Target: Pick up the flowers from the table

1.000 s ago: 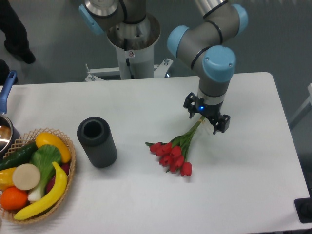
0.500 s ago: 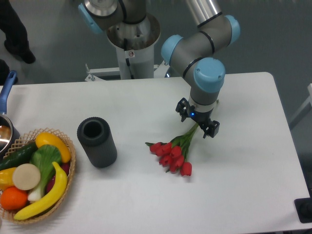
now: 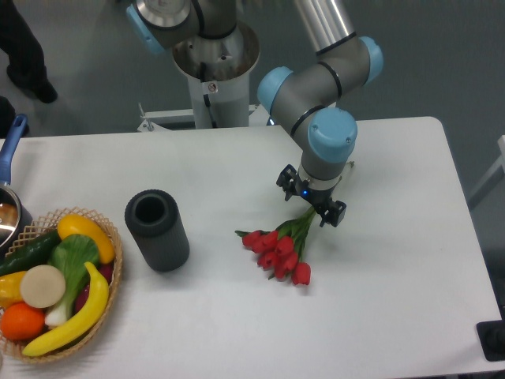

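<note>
Currently the gripper, fingers apart, is hovering over the stem end of the flowers, which are lying on the table with their long axis running diagonally, red buds pointing down-left away from it.

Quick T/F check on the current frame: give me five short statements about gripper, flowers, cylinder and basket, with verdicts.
1. The flowers lie on the table. True.
2. The gripper is above the red buds. False: it is over the green stem end, up and right of the buds.
3. The dark cylinder stands upright, with its open top showing. True.
4. The flowers are inside the cylinder. False: they lie on the table to its right, apart from it.
5. The basket at the left edge holds only a banana. False: it also holds other fruit and vegetables.
</note>
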Motion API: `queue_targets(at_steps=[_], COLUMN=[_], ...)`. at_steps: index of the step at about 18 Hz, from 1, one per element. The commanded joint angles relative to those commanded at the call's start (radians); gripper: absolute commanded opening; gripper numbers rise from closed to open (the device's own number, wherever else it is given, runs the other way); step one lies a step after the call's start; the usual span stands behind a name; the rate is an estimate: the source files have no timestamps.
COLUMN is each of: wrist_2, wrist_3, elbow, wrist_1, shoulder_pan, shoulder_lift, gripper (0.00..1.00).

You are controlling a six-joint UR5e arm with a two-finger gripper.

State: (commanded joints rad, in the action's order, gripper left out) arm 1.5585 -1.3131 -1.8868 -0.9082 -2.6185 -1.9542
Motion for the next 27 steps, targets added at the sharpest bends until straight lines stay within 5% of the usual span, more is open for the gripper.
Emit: queue_targets(at_steps=[2, 5, 12, 27], wrist_2=[0.002, 0.003, 0.008, 0.008], wrist_3=[-0.002, 0.003, 0.002, 0.097], elbow=[0.002, 0.002, 0.018, 0.089], wrist_1=[0.002, 0.003, -0.001, -0.015], shoulder_pan=[0.0, 0.0, -0.003, -0.006], shoulder_lift=[-0.005, -0.018, -0.023, 0.035], gripper=[0.99, 0.82, 0.0, 0.0])
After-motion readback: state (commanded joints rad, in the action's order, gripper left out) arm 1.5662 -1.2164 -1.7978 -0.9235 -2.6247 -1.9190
